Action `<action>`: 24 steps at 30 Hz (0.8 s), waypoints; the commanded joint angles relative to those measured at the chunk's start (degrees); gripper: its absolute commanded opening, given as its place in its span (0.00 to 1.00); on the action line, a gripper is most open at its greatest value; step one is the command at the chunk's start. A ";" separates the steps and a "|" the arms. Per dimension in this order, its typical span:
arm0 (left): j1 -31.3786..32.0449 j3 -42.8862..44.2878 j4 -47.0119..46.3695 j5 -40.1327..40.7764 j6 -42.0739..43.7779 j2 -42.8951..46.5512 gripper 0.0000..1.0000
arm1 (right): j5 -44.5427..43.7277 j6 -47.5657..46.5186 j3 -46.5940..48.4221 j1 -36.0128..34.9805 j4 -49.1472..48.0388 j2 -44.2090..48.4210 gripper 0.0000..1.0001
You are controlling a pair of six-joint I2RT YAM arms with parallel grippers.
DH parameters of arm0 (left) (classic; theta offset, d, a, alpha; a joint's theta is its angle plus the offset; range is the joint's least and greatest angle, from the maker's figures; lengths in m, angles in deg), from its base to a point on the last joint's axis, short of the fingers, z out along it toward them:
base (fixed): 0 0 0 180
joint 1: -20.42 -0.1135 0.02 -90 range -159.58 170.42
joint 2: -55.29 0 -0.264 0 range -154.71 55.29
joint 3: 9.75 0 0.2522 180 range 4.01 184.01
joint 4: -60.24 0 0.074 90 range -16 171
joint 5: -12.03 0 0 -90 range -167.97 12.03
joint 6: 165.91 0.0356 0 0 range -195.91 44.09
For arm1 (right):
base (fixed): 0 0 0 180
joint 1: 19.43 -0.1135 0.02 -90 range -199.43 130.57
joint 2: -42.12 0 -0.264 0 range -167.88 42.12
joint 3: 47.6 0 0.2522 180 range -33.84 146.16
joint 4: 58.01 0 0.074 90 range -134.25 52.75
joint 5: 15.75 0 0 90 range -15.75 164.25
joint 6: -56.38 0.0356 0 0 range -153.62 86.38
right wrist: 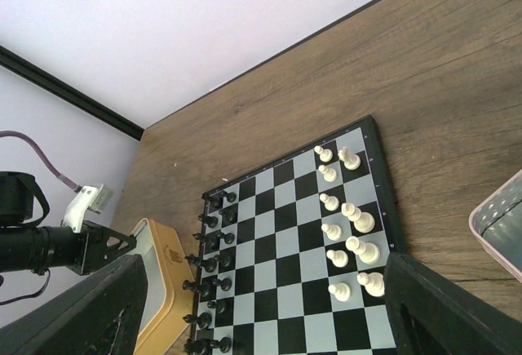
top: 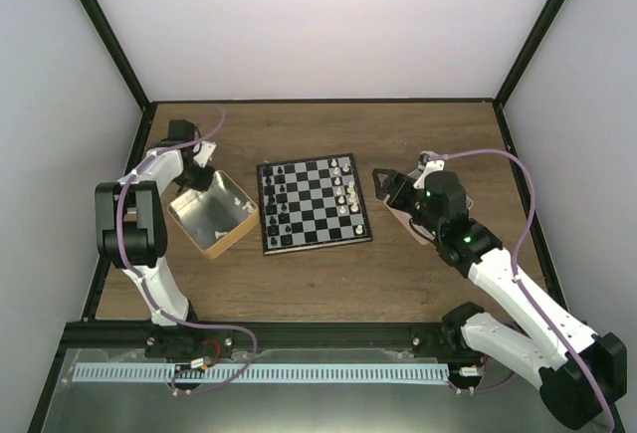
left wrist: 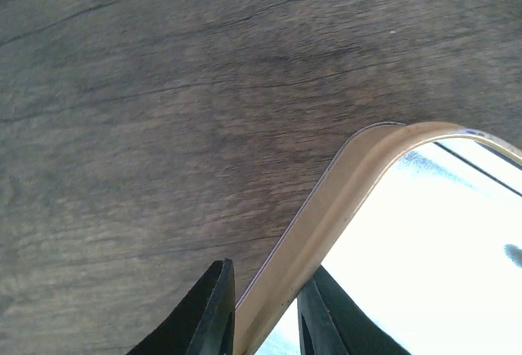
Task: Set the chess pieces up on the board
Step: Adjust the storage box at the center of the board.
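Note:
The board (top: 314,204) lies mid-table, also seen in the right wrist view (right wrist: 302,241). Black chess pieces (top: 274,199) stand in two columns along its left side (right wrist: 208,265). White chess pieces (top: 348,194) stand along its right side (right wrist: 351,232). My left gripper (top: 199,172) is at the far corner of the tan tray (top: 214,246). Its fingers straddle the tray's rim (left wrist: 359,175), one outside over the table, one inside, but are not closed on it (left wrist: 265,310). My right gripper (top: 383,182) hovers open beside the board's right edge, nothing between its fingers (right wrist: 263,298).
A pink tray (right wrist: 502,216) sits right of the board, mostly under the right arm. The tan tray's pale inside (top: 209,212) shows a few white pieces from above. Black frame posts and white walls enclose the wooden table (top: 318,274).

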 commanded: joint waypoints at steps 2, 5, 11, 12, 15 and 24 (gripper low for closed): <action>-1.34 -0.84 1.92 2.82 -11.45 0.52 0.28 | -0.58 -0.40 1.40 0.06 0.73 1.81 0.81; -1.65 -0.79 3.43 2.85 -17.56 -0.12 0.30 | -0.34 -0.40 0.79 0.06 0.16 2.21 0.81; -1.61 -6.24 3.21 4.89 -26.21 3.34 0.23 | -0.05 -0.72 -1.43 0.06 -1.62 3.42 0.81; -1.61 -7.07 3.14 4.89 -26.70 4.39 0.22 | -0.02 -0.98 -1.60 0.05 -1.66 3.61 0.82; -1.63 -9.43 2.89 5.55 -28.50 6.84 0.21 | -0.09 -2.09 -2.05 0.06 -1.66 4.16 0.82; -1.61 -13.29 1.99 3.20 -33.83 10.57 0.11 | -0.04 -4.25 -2.70 0.06 -1.85 5.33 0.83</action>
